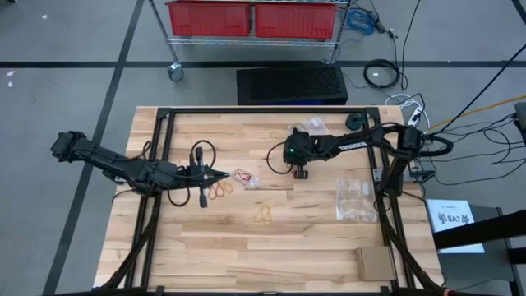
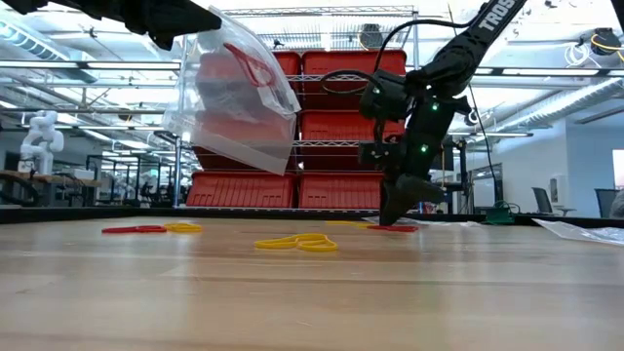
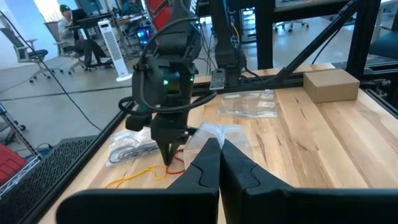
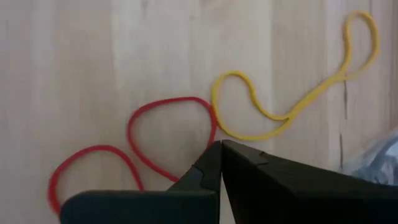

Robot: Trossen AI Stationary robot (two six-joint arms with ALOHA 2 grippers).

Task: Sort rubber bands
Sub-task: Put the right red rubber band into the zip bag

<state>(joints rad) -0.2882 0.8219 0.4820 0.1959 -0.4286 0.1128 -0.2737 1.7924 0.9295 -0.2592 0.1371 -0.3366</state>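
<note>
hidden: red rubber band partly behind right fingers | cut off: clear bag at edge

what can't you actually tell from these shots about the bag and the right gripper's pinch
- Bag contents: in the low view the clear bag held by the left gripper shows one red loop; others, if any, are hidden by glare.
- Right gripper: shut at the red rubber band; its fingertips cover whether the band is pinched.
- High view: the loops are too small to count.

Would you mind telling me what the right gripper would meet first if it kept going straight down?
Most likely the red rubber band at the right gripper tips, then the wooden table; contact is unclear.
</note>
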